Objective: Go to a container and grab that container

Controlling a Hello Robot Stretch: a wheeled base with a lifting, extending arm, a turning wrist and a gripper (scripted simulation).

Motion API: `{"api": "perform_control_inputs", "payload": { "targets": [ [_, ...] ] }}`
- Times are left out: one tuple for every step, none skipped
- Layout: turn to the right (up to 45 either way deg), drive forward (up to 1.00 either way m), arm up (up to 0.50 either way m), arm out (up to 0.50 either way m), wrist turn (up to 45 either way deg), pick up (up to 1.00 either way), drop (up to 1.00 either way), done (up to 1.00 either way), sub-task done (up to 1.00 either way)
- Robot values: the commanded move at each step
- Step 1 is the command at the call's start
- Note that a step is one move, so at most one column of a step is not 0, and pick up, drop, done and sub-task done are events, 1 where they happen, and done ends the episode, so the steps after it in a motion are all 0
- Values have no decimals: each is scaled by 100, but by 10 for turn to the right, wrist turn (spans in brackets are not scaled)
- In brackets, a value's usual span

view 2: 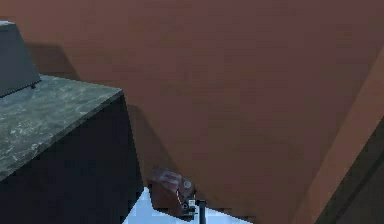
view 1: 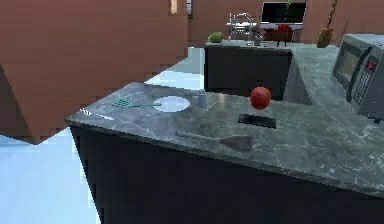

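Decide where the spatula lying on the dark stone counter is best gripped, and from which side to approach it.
Take the spatula by its thin handle, the end toward the forward view's left, not the broad flat blade. It lies flat on the counter, so coming down from above and gripping across the handle's width is probably best. The space around it looks free.
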Motion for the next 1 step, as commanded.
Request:
{"api": "perform_control_inputs", "payload": {
  "targets": [
    [0,0,0,0,0,100,0,0,0]
  ]
}}
